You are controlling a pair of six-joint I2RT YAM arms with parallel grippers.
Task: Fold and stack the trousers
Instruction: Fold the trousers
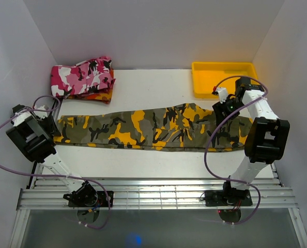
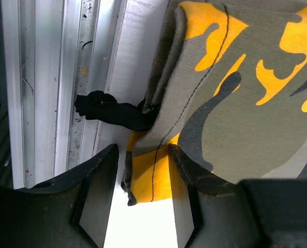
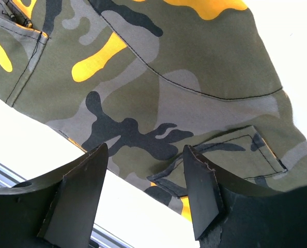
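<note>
Trousers (image 1: 153, 129) are lying flat across the middle of the table (image 1: 143, 163), with the long axis running left to right and the 2 legs seemingly lying one on the other. The hem end is pointing left and the pocketed end right.

The left gripper (image 2: 143, 151) is sitting at the hem. Its fingers are standing apart with the cloth corner lying loose between them, unpinched, and a black strap (image 2: 112, 109) is trailing from that hem. The right gripper (image 3: 144, 149) is hovering over the right end by a pocket flap, fingers spread wide and holding nothing.

Each arm is nearest its own end, so a fold would probably be bringing one end over toward the other.

At far right, a yellow tray (image 1: 231, 80) is showing nothing inside. At far left, a pink camouflage garment (image 1: 83, 76) is resting on a red-orange one (image 1: 99, 97).
</note>
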